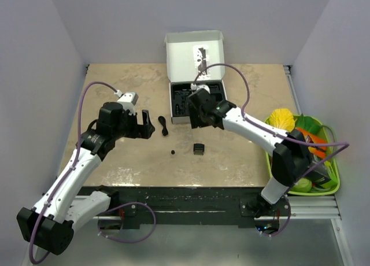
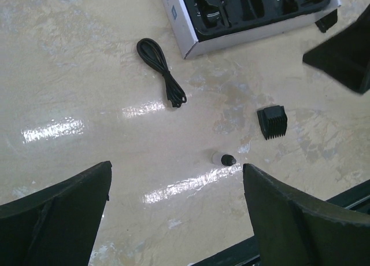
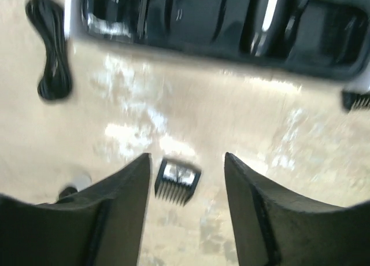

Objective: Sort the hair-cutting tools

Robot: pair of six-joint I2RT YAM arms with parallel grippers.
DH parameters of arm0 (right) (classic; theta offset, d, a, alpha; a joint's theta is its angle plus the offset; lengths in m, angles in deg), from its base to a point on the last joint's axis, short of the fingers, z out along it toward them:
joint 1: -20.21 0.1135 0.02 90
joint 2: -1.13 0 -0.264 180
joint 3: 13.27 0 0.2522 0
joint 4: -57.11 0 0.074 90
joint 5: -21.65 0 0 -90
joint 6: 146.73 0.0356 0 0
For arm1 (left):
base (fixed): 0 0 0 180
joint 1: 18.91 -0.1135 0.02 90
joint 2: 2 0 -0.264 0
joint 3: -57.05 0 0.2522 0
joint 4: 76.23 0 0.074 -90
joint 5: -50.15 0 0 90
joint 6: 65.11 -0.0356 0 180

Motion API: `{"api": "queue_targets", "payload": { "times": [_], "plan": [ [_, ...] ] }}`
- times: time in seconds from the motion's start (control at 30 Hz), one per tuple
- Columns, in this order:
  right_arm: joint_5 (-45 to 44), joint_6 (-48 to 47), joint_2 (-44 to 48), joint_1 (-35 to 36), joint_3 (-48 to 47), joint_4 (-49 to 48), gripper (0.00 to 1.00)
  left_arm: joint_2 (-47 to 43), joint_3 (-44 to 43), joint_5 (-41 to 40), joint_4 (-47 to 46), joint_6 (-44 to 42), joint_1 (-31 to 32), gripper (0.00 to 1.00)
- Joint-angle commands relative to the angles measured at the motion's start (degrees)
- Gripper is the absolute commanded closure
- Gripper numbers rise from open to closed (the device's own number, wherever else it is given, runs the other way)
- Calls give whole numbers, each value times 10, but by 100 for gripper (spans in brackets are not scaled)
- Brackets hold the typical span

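Note:
An open white box holds a black tray (image 1: 196, 98) with dark, silver-glinting tools that I cannot tell apart. On the table in front lie a black cord (image 1: 163, 125), a tiny round bit (image 1: 173, 153) and a square black comb guard (image 1: 199, 148). My right gripper (image 3: 186, 157) is open and empty, hanging above the comb guard (image 3: 177, 181), which shows between its fingers. My left gripper (image 2: 176, 191) is open and empty, hovering left of the cord (image 2: 162, 72), with the bit (image 2: 225, 158) and guard (image 2: 272, 122) ahead of it.
The box lid (image 1: 195, 55) stands upright at the back. A green basket (image 1: 337, 173) of toy vegetables sits at the right table edge under the right arm. Another black toothed piece (image 3: 355, 99) lies by the box's front corner.

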Motion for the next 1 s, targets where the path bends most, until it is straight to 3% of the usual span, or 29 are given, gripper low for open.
{"api": "queue_targets", "payload": {
  "times": [0.0,0.17,0.3,0.63,0.97],
  "plan": [
    [-53,121,96,14,96,4,42,-34,0,14,-1,7,0,1],
    [-56,215,179,20,214,-37,39,-57,6,19,11,8,0,1],
    [-55,252,176,28,260,-60,35,-67,12,21,14,11,0,1],
    [-79,303,34,88,200,-50,33,-69,17,21,17,11,0,1],
    [-84,313,-25,95,178,-63,32,-68,27,18,15,6,0,1]
  ]
}}
